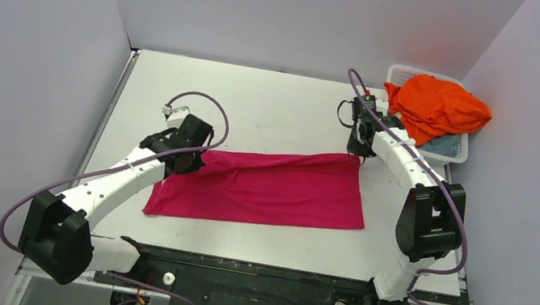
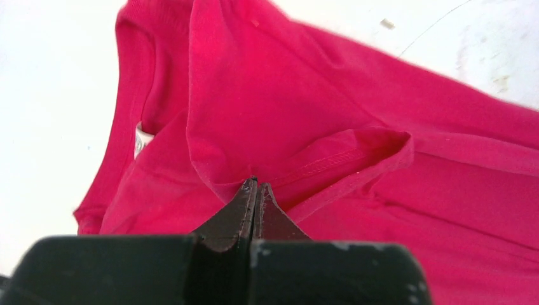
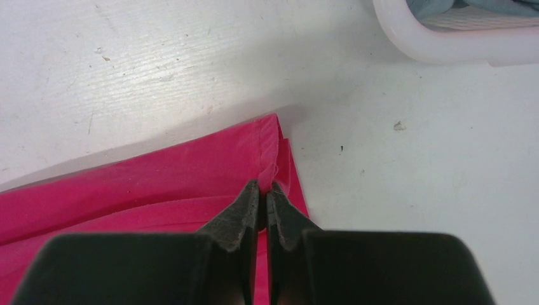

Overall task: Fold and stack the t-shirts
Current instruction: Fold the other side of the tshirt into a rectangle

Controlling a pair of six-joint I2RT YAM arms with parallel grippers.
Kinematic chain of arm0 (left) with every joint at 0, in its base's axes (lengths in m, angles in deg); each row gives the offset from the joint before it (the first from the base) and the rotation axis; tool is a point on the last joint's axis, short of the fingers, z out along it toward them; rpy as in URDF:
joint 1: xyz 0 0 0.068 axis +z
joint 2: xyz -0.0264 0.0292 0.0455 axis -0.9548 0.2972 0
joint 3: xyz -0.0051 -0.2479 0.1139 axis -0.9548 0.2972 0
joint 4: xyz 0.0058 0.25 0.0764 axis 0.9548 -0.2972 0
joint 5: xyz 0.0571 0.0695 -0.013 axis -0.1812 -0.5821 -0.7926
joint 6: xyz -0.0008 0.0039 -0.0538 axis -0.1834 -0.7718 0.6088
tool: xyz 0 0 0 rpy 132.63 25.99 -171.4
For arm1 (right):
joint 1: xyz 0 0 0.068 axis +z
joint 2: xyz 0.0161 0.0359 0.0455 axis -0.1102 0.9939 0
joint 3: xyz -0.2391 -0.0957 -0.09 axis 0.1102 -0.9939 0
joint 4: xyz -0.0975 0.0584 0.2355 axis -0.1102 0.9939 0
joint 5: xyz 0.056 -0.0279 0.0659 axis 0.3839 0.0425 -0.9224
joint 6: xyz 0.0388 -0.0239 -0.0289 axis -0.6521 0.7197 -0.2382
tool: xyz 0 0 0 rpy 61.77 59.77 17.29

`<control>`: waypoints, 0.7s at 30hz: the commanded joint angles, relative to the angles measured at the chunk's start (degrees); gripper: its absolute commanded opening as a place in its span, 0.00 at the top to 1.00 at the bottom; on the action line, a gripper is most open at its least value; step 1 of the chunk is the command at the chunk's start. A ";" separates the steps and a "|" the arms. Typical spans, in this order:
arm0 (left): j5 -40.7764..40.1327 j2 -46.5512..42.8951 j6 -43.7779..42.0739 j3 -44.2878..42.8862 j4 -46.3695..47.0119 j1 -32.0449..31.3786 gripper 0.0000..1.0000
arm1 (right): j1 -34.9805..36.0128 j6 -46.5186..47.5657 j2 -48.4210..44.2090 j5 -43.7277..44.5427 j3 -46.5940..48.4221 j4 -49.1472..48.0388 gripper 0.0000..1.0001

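At the tabletop's (image 1: pixel 274 104) far right corner, a white lattice basket (image 1: pixel 406 74) holds a heaped orange t-shirt (image 1: pixel 438 105) spilling over its rim, with a pale blue-grey t-shirt (image 1: pixel 441 145) under it. The magenta-pink t-shirt (image 1: pixel 269 189) lies mid-table toward the near edge, doubled into a long band and rumpled at its left end. The left gripper (image 2: pixel 256 187) is clenched on a fold there, and the right gripper (image 3: pixel 266 187) is pinching the far right hem corner.

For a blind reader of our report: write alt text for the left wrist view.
The left hand is shut on a fold of the pink t-shirt, near its sleeve hem. The shirt is rumpled over the white table, collar label showing.
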 commanded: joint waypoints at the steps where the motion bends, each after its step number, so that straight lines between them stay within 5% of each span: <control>1: -4.10 -3.48 7.87 3.07 -4.23 -1.80 1.00 | 0.06 0.95 -0.59 0.60 -0.08 1.30 1.00; 21: -2.11 -9.03 15.91 11.31 -5.66 -7.47 1.00 | 0.20 0.30 -2.78 2.03 -5.11 0.59 1.00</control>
